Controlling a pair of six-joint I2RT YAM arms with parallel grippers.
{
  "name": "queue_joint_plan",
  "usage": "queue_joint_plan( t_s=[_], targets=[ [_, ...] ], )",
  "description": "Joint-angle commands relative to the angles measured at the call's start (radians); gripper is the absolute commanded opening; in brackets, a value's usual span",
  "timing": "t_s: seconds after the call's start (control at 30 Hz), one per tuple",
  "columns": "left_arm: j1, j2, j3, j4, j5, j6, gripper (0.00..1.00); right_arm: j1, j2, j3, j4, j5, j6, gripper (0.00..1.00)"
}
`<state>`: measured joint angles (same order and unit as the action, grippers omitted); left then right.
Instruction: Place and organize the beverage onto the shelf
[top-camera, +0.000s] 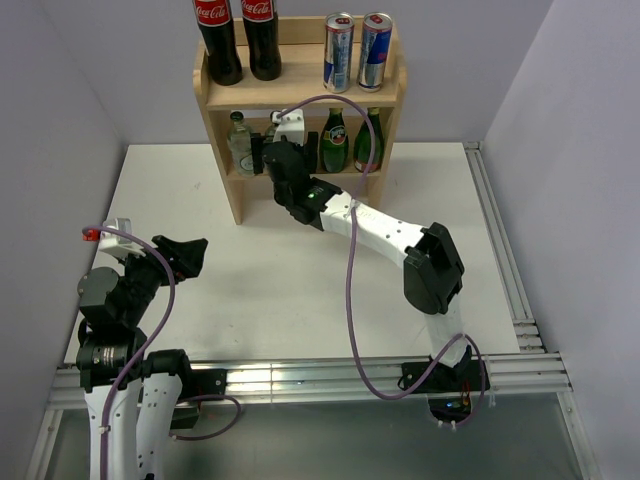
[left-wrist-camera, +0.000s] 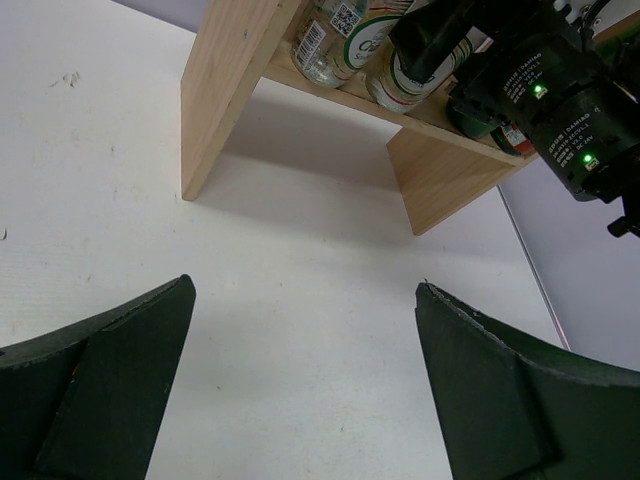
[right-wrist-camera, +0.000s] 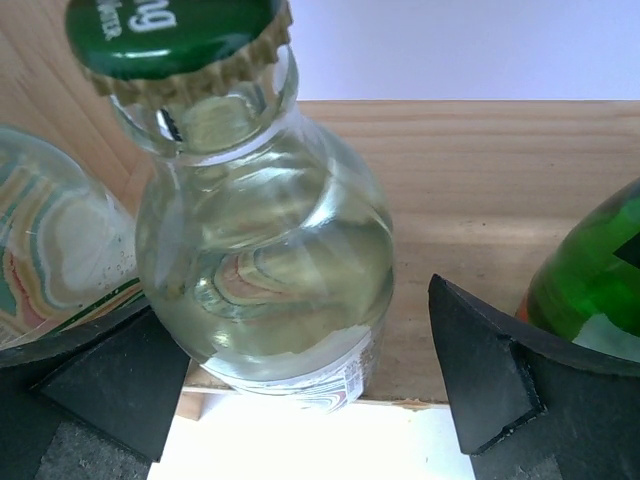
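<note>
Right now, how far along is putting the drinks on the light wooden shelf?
Nearly done. Two slim silver-blue-red cans stand atop the light wooden shelf; two green glass bottles and one clear green-capped glass bottle on its lower tier. The right gripper, jaws open, brackets the second clear bottle, standing there too. Remaining: backing the gripper out.

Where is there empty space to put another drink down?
The white table is bare in front of the shelf, between the left gripper and the right arm. On top, a narrow gap lies between the cola bottles and the cans. The lower tier is crowded with clear bottles, the right gripper and green bottles.
</note>
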<state>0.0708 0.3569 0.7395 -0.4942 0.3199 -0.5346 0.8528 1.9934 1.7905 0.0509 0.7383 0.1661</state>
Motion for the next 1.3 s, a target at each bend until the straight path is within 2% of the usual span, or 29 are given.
queue_joint_plan(
  t_s=[0.0,0.77,1.27],
  targets=[
    [0.006,-0.015,-0.002,0.032,0.013,0.019,0.99,-0.006,-0.064,-0.016,0.014,-0.014,0.010,1.00],
    [0.006,-0.013,-0.002,0.032,0.011,0.019,0.99,0.011,-0.137,-0.109,0.021,-0.066,0.035,1.00],
    [0.009,-0.010,-0.002,0.032,0.010,0.019,0.99,0.066,-0.254,-0.261,0.046,-0.083,0.073,1.00]
  ],
)
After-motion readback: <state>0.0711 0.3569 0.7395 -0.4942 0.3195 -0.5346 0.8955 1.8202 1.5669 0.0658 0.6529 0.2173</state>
